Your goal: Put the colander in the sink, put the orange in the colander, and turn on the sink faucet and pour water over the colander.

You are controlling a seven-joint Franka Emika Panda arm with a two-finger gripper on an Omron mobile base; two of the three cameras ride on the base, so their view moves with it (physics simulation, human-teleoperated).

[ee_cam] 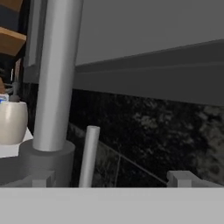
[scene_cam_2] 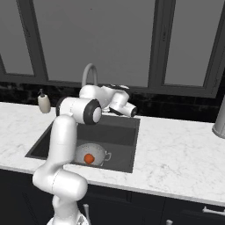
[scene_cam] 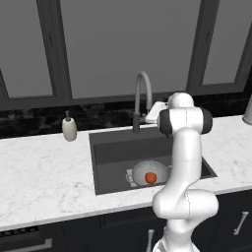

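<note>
Fingers (ee_cam: 109, 181) are standing apart beside the sink faucet (ee_cam: 54, 78)'s lever (ee_cam: 89, 155); orange (scene_cam: 150, 177) is sitting in the colander (scene_cam: 147, 172), water not running.

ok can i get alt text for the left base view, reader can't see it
A white robot arm reaches its gripper to the base of the sink faucet, with no water running. In the sink below, the orange sits inside the colander; a soap dispenser stands on the marble counter.

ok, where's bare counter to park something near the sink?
Free: marble left of the sink, in front of the soap dispenser; marble right of it, up to the metal pot. Crowded: basin front with colander and orange, and around the faucet, where the arm works.
</note>
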